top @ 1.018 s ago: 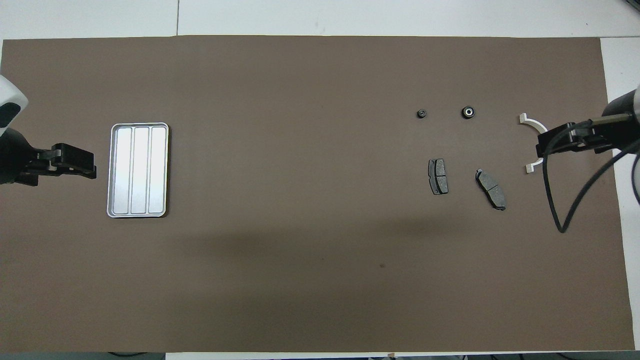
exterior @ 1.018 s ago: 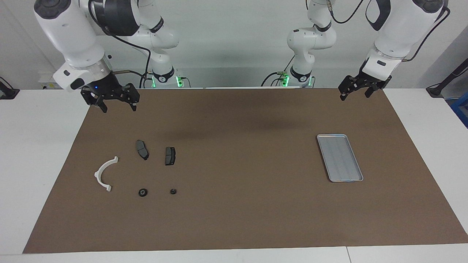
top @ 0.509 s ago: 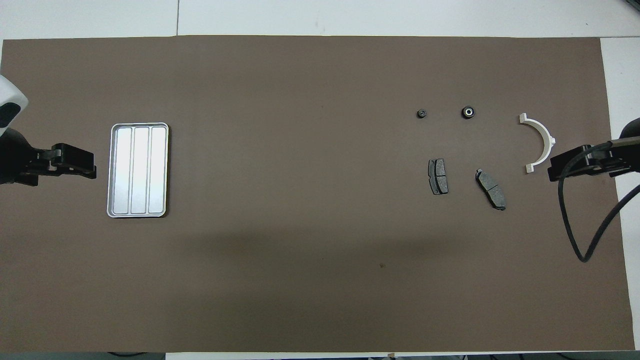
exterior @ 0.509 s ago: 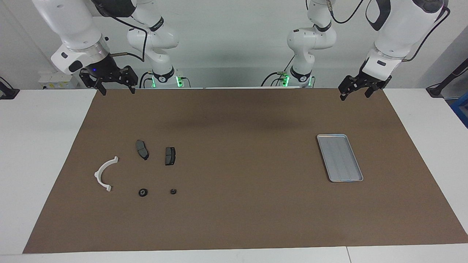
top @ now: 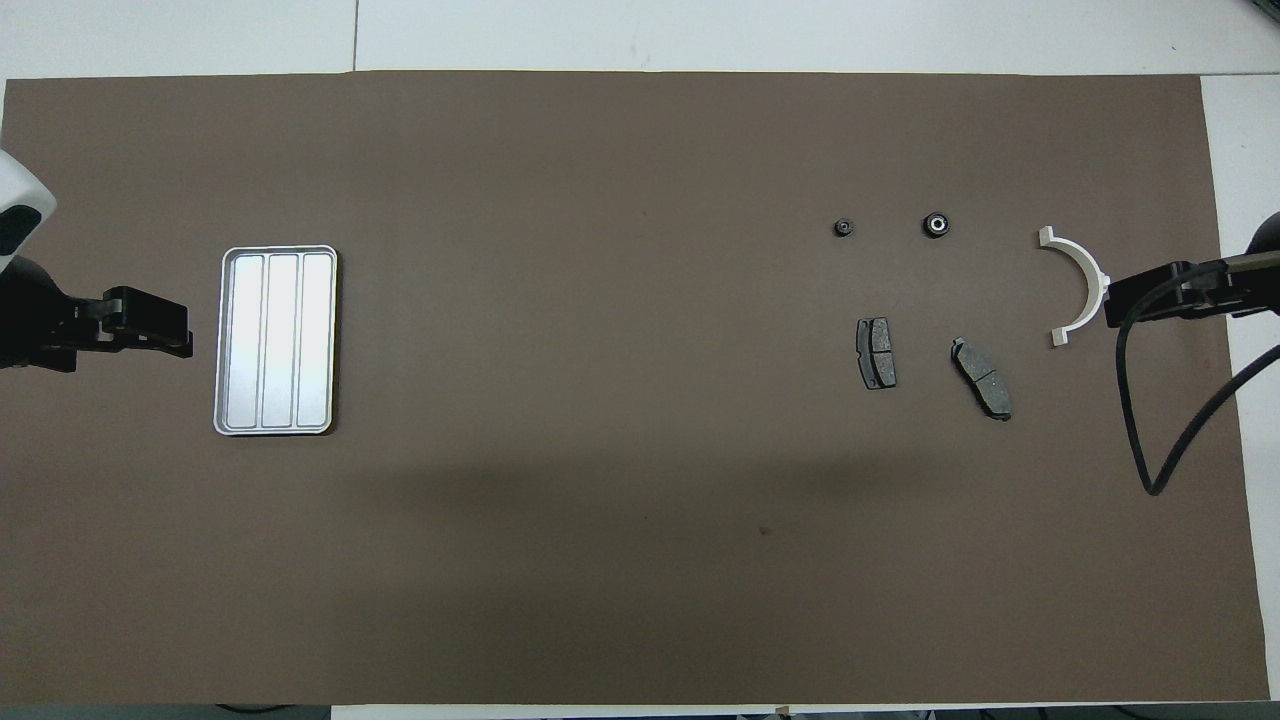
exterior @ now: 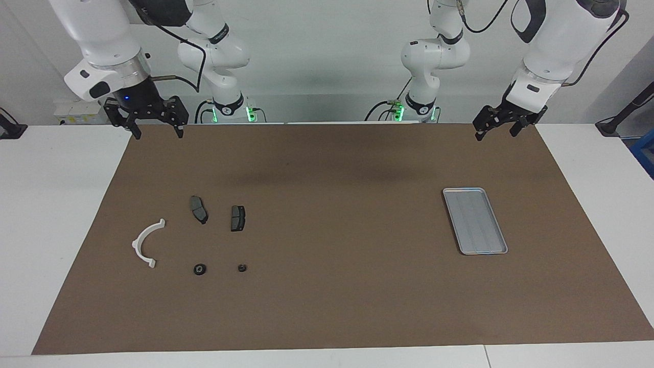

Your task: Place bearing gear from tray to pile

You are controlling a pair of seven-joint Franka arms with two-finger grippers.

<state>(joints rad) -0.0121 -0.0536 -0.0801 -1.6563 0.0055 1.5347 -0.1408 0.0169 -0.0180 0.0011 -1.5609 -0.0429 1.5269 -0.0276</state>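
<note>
Bearing gear [exterior: 200, 269], small, round and black, lies beside the pile [exterior: 148, 243].

White table [exterior: 61, 214], brown mat [exterior: 332, 306] (matte), seemingly white wall [exterior: 327, 56]

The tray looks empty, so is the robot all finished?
Looks done: the tray holds nothing, and two small round gears lie by the white bracket and brake pads. Both the right gripper and left gripper hang open, holding nothing. Nothing seems left.
</note>
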